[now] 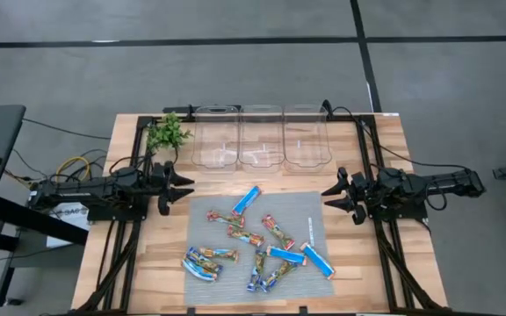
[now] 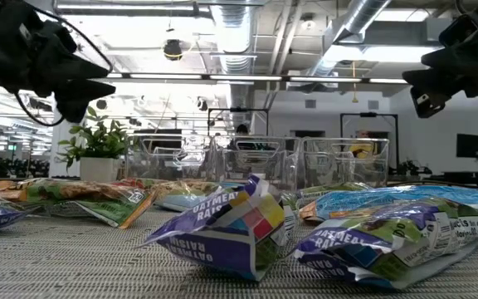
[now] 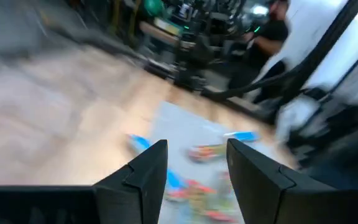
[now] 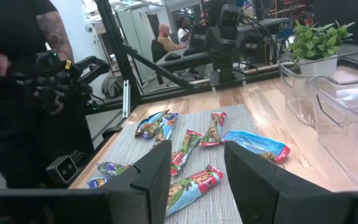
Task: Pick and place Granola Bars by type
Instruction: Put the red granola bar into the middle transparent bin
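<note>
While the left wrist view is blurred, the left gripper point(image 1: 183, 189) and right gripper point(image 1: 330, 197) hang beside the grey mat point(image 1: 301, 204) with fingers apart, holding nothing. Three clear bins point(image 1: 260, 136) hold nothing; the granola bars point(image 1: 257, 239) lie scattered on the mat.

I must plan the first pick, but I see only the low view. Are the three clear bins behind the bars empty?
Observer: Yes. From above, the three clear bins hold no bars.
Operator: Where are the grippers?
Observer: The left gripper is over bare wood beside the grey mat, the right gripper at the mat's other edge. Both are open and empty.
Operator: Which bar lies nearest the bins?
Observer: A bright blue bar, apart from the pile.
</note>
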{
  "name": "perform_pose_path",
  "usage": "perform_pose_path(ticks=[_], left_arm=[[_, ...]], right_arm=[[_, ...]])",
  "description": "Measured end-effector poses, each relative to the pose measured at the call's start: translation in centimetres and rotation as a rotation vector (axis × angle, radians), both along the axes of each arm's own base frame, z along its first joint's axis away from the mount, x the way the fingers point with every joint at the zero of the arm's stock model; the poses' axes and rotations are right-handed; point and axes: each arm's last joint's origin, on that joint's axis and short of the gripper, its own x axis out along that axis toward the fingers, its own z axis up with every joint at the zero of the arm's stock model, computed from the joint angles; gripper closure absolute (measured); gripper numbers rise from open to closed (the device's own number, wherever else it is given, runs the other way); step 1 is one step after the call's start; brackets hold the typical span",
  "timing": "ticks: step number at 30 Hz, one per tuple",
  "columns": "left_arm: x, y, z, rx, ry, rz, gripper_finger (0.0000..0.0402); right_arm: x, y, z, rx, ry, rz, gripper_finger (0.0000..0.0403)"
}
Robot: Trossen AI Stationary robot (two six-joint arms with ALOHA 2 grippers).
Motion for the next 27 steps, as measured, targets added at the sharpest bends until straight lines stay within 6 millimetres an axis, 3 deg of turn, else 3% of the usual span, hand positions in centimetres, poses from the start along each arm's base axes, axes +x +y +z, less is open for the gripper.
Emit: perform_pose_path(ticks=[5,10,14,21,27], left_arm=[[0.0,-0.4,0.3,-0.498,-0.010,-0.108,0.0244],[0.0,-0.4,0.3,-0.756,0.007,-0.110,0.0244],[0.0,-0.5,0.5,-0.721,-0.017,-0.147,0.0244],[-0.1,-0.2,1.4,-0.680,-0.050,-0.016,0.0244],[0.5,-0.5,3.8,-0.489,0.043,0.086,0.0244]], right_arm=[[0.0,0.0,0.0,0.000,0.000,0.000,0.0260],[0.0,0.0,0.0,0.000,0.000,0.000,0.0260],[0.0,0.0,0.0,0.000,-0.001,0.000,0.0262],[0.0,0.0,0.0,0.000,0.000,0.000,0.0259],[0.0,0.0,0.0,0.000,0.000,0.000,0.0262]])
